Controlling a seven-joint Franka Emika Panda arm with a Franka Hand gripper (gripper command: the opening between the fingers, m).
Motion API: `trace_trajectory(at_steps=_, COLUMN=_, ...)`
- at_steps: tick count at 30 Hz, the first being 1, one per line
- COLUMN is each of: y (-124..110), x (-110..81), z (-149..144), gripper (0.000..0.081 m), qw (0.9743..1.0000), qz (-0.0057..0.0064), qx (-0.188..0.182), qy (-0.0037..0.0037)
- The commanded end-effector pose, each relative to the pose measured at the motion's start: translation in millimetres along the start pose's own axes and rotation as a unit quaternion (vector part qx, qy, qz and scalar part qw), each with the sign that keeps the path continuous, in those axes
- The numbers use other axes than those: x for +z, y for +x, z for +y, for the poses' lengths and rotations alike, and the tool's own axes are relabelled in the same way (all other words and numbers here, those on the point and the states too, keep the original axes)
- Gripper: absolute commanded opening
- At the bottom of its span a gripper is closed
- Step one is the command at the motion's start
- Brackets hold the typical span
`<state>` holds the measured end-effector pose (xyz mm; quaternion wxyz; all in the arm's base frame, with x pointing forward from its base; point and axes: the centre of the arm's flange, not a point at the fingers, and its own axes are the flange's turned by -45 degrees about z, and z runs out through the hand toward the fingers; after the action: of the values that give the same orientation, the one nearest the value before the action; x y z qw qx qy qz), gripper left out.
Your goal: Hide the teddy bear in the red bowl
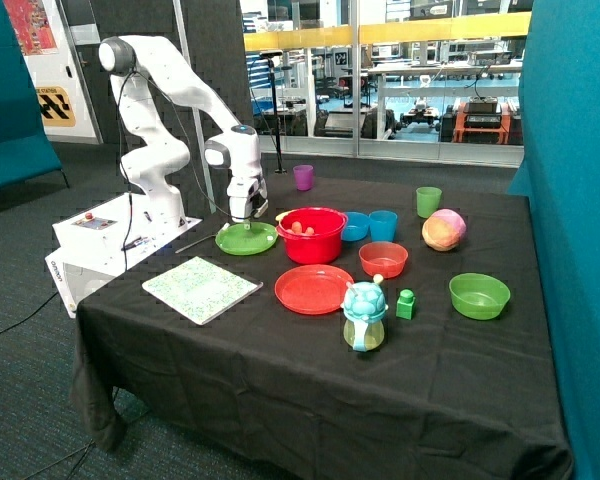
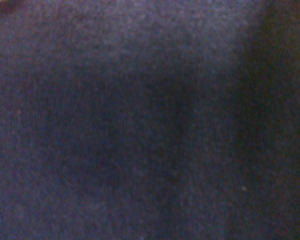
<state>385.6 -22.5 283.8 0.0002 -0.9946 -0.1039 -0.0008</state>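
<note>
Outside view: black-clothed table (image 1: 280,380), glass-walled lab behind. Red bowl (image 1: 312,236) upright mid-frame, teddy bear (image 1: 302,228) inside, orientation unclear. Gripper (image 1: 246,216) over green plate (image 1: 246,239), opening indiscernible.

On the table: 4 bowls (image 1: 312,234), 2 plates (image 1: 246,238), 3 cups (image 1: 303,177), 1 ball (image 1: 444,229), 1 green block (image 1: 406,303), 1 patterned board (image 1: 201,288), 1 toy figure (image 1: 364,316).
</note>
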Motion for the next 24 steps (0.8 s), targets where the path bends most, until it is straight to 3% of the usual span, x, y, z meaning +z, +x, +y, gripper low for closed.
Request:
trace_trajectory(at_steps=1, y=5.7, x=6.5, z=-2.7, gripper=0.0457, qw=1.0000, qz=-0.0008, qx=-0.005, qy=-0.00007)
trace_trajectory(at_steps=6, y=7.8, x=8.3, z=1.4, gripper=0.0432, qw=1.0000, qz=-0.0008, qx=-0.001, qy=-0.00007)
trace_trajectory(at_steps=16, y=6.8, x=12.1, z=10.1, gripper=0.0266, qw=1.0000, qz=-0.0008, qx=0.010, qy=-0.00008)
trace_trajectory(at_steps=21, y=5.3, x=14.9, z=9.2, gripper=0.0049, qw=0.9999, qz=-0.0008, qx=0.011, qy=-0.00008)
trace_trajectory(at_steps=24, y=5.2, x=15.6, z=8.3, gripper=0.0006, qw=0.9999, qz=-0.0008, qx=0.011, qy=-0.00008)
